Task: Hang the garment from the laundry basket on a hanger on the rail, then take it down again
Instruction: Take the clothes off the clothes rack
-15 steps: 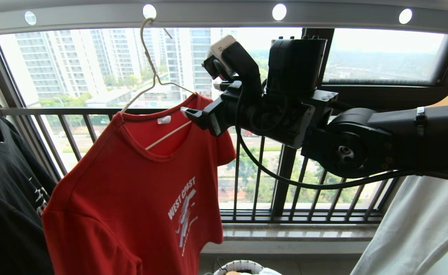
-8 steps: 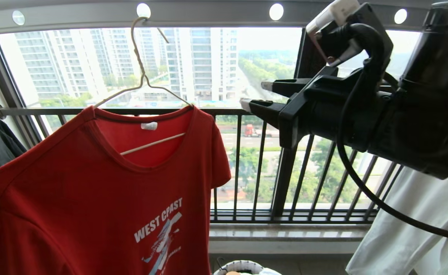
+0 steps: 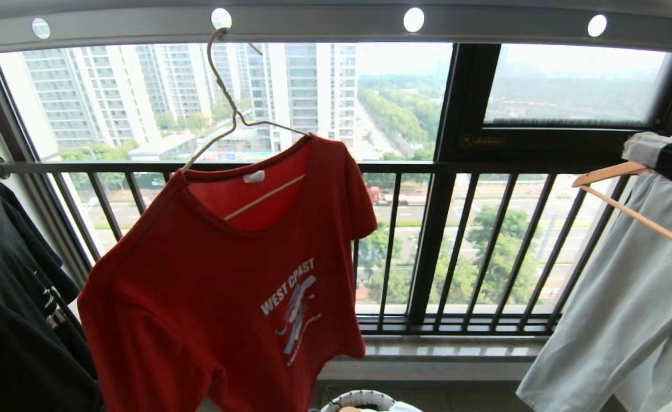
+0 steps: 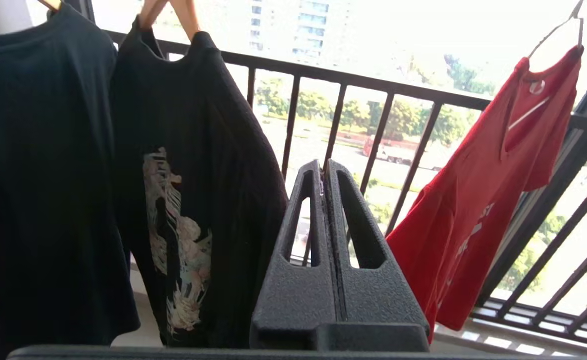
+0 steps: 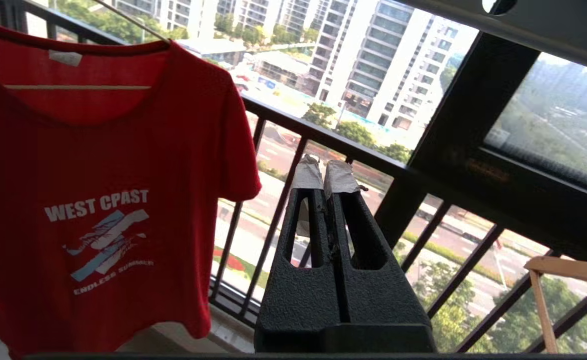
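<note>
The red garment [image 3: 221, 297] hangs on the cream wire hanger [image 3: 228, 109], whose hook sits in a hole of the grey rail [image 3: 324, 26]. It also shows in the right wrist view as the garment [image 5: 98, 165] and in the left wrist view as the garment [image 4: 478, 200]. My right gripper [image 5: 323, 172] is shut and empty, off to the garment's right; its taped tips [image 3: 645, 147] show at the head view's right edge. My left gripper [image 4: 322, 167] is shut and empty, lower down between a black shirt and the garment. The laundry basket [image 3: 359, 396] peeks in at the bottom.
Black T-shirts [image 3: 10, 297] hang at the left, one with a pale print [image 4: 183, 240]. A pale grey-green garment [image 3: 616, 320] on a wooden hanger [image 3: 628, 212] hangs at the right. The dark barred window railing [image 3: 404, 167] runs behind everything.
My right arm has drawn back from the garment's shoulder to the right edge of the head view, and its fingers have gone from open to shut. The garment swings on its hanger.
</note>
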Available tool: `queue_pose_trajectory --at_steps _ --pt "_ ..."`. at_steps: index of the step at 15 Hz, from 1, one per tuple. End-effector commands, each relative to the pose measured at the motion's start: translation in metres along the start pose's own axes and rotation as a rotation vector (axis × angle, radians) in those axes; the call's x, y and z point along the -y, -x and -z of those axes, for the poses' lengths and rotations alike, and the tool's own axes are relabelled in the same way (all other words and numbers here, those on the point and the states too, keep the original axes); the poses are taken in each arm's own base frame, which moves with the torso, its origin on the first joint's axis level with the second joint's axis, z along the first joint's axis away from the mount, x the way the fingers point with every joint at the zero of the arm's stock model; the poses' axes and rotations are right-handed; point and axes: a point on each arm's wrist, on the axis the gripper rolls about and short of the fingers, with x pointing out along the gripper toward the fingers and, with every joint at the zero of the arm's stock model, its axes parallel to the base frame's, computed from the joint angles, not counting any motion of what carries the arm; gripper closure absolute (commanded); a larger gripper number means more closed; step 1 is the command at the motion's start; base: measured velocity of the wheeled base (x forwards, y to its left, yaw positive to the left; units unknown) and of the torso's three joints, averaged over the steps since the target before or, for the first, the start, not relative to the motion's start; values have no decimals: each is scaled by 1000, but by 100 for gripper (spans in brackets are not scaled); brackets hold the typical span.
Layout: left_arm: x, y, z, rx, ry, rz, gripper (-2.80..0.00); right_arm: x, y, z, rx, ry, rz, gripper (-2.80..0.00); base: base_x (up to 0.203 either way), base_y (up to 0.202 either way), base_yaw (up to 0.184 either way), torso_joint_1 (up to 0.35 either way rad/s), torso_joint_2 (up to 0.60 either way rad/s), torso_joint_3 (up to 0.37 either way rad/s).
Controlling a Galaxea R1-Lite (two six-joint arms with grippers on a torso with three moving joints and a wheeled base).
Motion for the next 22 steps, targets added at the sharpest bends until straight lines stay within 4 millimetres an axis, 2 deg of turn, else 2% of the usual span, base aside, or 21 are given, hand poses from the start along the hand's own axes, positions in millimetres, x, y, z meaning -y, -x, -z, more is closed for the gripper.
queue_pose_trajectory --at_steps 1,3,5,8,10,11,13,16,19,21,22 --pt "2 11 -17 83 7 -48 0 22 74 -13 65 -27 229 0 0 0 0 0 0 0" --pt "3 21 -26 140 -16 -74 0 21 113 -11 38 -36 412 0 0 0 0 0 0 0" --pt "3 30 -29 176 -24 -91 0 14 143 -11 30 -25 553 0 0 0 0 0 0 0" --pt "0 42 -6 127 -109 -91 0 -1 178 -7 33 -9 636 0 0 0 0 0 0 0" --pt "-2 42 1 106 -122 -98 0 -8 191 1 25 -7 639 0 0 0 0 0 0 0" --pt "-2 41 3 99 -124 -100 0 -11 195 6 27 -6 636 0 0 0 0 0 0 0" --pt "-4 39 21 63 -135 -94 0 -15 197 20 12 -14 631 0 0 0 0 0 0 0" --pt "-10 43 70 11 -197 -8 0 -24 194 51 -36 -16 564 0 0 0 0 0 0 0" --pt "-12 31 109 -110 -249 55 0 -37 189 109 -141 -29 484 0 0 0 0 0 0 0" --pt "-12 26 125 -144 -250 147 0 -45 184 151 -192 -46 429 0 0 0 0 0 0 0" --pt "-11 24 128 -136 -254 173 0 -47 181 163 -185 -60 417 0 0 0 0 0 0 0"
